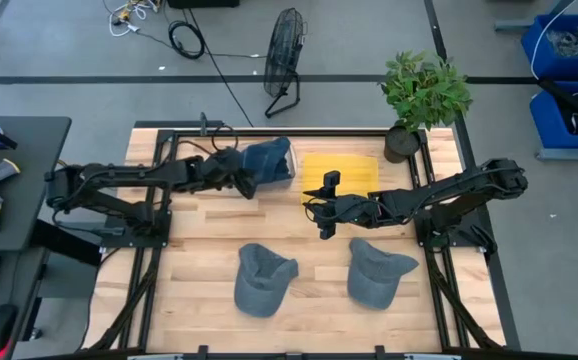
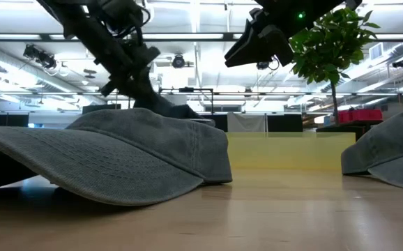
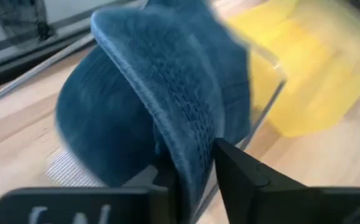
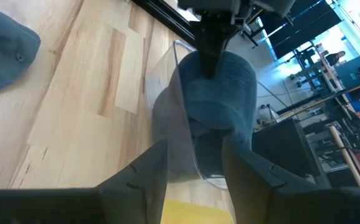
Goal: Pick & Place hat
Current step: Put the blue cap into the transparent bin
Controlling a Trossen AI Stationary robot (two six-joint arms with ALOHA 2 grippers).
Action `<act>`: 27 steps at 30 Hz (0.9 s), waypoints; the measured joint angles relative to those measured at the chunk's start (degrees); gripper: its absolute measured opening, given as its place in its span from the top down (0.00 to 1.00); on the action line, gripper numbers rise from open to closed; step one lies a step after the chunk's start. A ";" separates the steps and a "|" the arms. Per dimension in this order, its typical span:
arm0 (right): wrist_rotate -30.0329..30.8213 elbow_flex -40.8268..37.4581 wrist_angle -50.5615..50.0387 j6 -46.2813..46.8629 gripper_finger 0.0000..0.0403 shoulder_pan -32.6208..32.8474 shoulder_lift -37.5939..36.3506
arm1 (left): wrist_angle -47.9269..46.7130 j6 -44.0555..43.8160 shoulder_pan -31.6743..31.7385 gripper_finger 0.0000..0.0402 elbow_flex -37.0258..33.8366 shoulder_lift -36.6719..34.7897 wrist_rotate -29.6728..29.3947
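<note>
- Denim-blue hat (image 1: 267,160) sits at the back of the table, in my left gripper (image 1: 241,182); my two fingers are closed on its brim, as the left wrist view shows, with the cloth pinched between them.
- That hat is partly inside a clear container (image 1: 281,178), just beside a yellow bin (image 1: 344,175). The clear walls are hard to trace from above; the right wrist view shows the hat's crown standing above the rim.
- One of my left fingertips is hidden by the brim in the left wrist view, and white marks on the gripper body are cut off at the edge and unreadable.
- My right gripper (image 1: 326,222) hangs above the wood in front of the yellow bin, fingers parted with nothing between them.
- Count of hats: three. One blue in my left hold, two grey. Grey hat (image 1: 262,278) lies at front centre-left; second grey hat (image 1: 376,271) lies at front right, apart from it.
- In the low view the second grey hat is cut off at the edge, and the near one blocks most of the table behind it.
- No brand or label can be read on any hat.
- One potted plant (image 1: 421,95) stands at the back right corner; one floor fan (image 1: 284,55) stands beyond the table.
</note>
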 joint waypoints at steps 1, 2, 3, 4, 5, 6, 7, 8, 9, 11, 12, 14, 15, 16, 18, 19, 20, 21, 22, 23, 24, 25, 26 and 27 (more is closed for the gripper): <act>0.00 0.00 0.00 0.00 0.62 0.00 0.00 | -1.35 -0.12 0.26 0.76 0.00 0.00 0.08; 0.00 0.00 0.00 0.00 0.62 0.00 0.00 | -2.80 -0.60 0.46 0.73 0.00 -0.03 0.11; 0.00 0.00 0.00 0.00 0.62 0.00 0.00 | -4.70 -1.33 0.56 0.71 0.00 -0.22 0.24; 0.00 0.00 0.00 0.00 0.62 0.00 0.00 | -6.78 -1.29 0.69 0.68 -0.06 -0.72 0.78; -0.02 0.00 -0.02 0.00 0.62 0.00 0.00 | -8.77 -1.25 0.71 0.66 -0.10 -1.33 1.53; -0.01 0.00 -0.02 0.00 0.62 0.00 0.00 | -10.35 -0.97 0.65 0.64 -0.07 -1.90 2.33; -0.02 0.00 -0.04 0.00 0.62 0.00 0.00 | -11.90 -0.91 0.49 0.62 0.22 -2.50 3.30; -0.02 0.00 -0.07 0.00 0.62 0.00 0.00 | -13.64 -0.97 0.34 0.60 0.60 -3.45 4.35; -0.02 0.00 -0.07 0.00 0.62 0.00 0.00 | -15.08 -1.00 0.09 0.59 0.98 -4.45 5.11; -0.33 0.00 -0.11 0.00 0.62 0.00 0.00 | -17.08 -1.24 -0.47 0.58 1.64 -6.38 5.61; -0.39 0.00 -0.11 0.00 0.62 0.00 0.00 | -18.63 -1.24 -0.64 0.58 1.93 -7.44 5.66; -0.39 0.00 -0.18 0.04 0.62 0.00 0.00 | -20.96 -1.30 -0.62 0.58 3.22 -9.39 5.72; -0.40 0.00 -0.22 0.06 0.62 0.00 0.00 | -21.93 -1.24 -0.58 0.59 3.96 -10.46 5.70; -0.42 0.00 -0.22 0.09 0.62 0.00 0.00 | -22.64 -1.09 -0.58 0.60 4.66 -11.64 5.55; -0.42 0.00 -0.37 0.08 0.62 0.00 0.02 | -22.47 0.16 -0.60 0.62 6.03 -13.62 4.40; -0.42 0.00 -0.41 0.06 0.62 0.00 0.02 | -21.68 2.12 -0.63 0.64 6.65 -14.30 3.01; -0.44 0.00 -0.40 0.04 0.62 0.00 0.02 | -20.71 4.82 -0.66 0.66 7.17 -14.82 1.26; -0.44 0.00 -0.39 0.04 0.62 0.00 0.00 | -18.93 8.03 -0.66 0.68 7.43 -14.88 -0.55; -0.44 0.00 -0.39 0.01 0.62 0.00 0.02 | -17.31 11.32 -0.45 0.71 7.60 -14.75 -1.32; -0.44 0.00 -0.39 -0.22 0.62 0.00 0.02 | -16.55 14.10 0.04 0.74 7.61 -14.29 -1.65; -0.44 0.00 -0.39 -0.37 0.62 0.00 0.02 | -15.92 16.29 0.46 0.77 7.54 -13.47 -1.85; -0.44 0.00 -0.38 -0.38 0.62 0.00 0.02 | -15.12 17.61 0.69 0.81 7.52 -12.34 -1.85; -0.44 0.00 -0.39 -0.23 0.62 0.00 0.02 | -14.73 18.50 0.93 0.86 7.52 -10.92 -1.92; -0.45 0.00 -0.37 -0.05 0.62 0.00 0.02 | -14.69 19.52 1.30 0.90 7.51 -9.42 -2.09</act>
